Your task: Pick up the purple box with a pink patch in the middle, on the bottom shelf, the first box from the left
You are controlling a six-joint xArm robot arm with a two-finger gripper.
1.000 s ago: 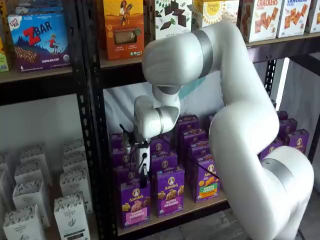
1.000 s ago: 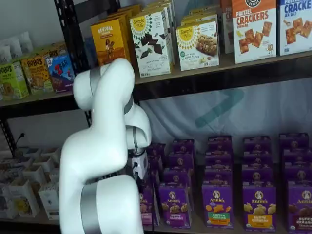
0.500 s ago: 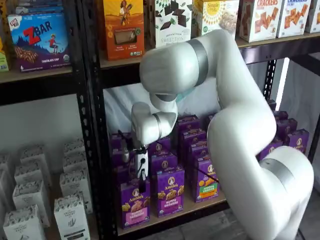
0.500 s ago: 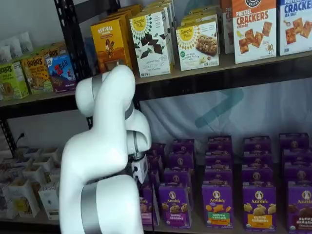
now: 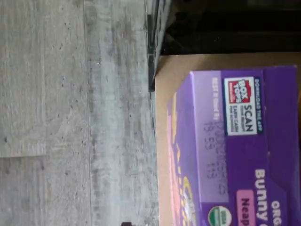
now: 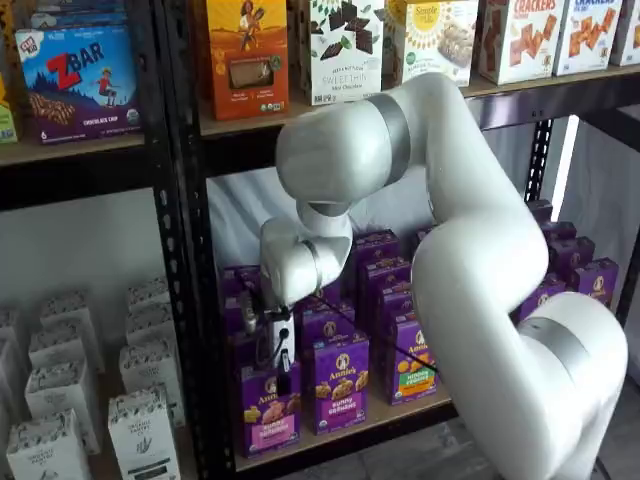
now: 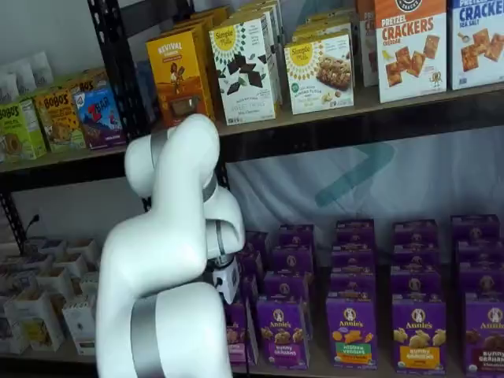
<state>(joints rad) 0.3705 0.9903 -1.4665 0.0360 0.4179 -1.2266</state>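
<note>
The purple box stands upright at the left front of the bottom shelf, with a round logo and a pink band low on its front. My gripper hangs right at its top edge; the black fingers show side-on with no plain gap. In a shelf view the arm hides most of the box and the fingers, and only the gripper's white body shows. The wrist view shows the box's purple top close up on the wooden board.
More purple cartons stand behind and to the right, one with a purple band and one with a green-orange band. A black rack post stands just left of the box. White cartons fill the neighbouring rack. Grey floor lies below.
The gripper has come down from above the front row until its fingers are level with the top of the purple box. The boxes have not moved.
</note>
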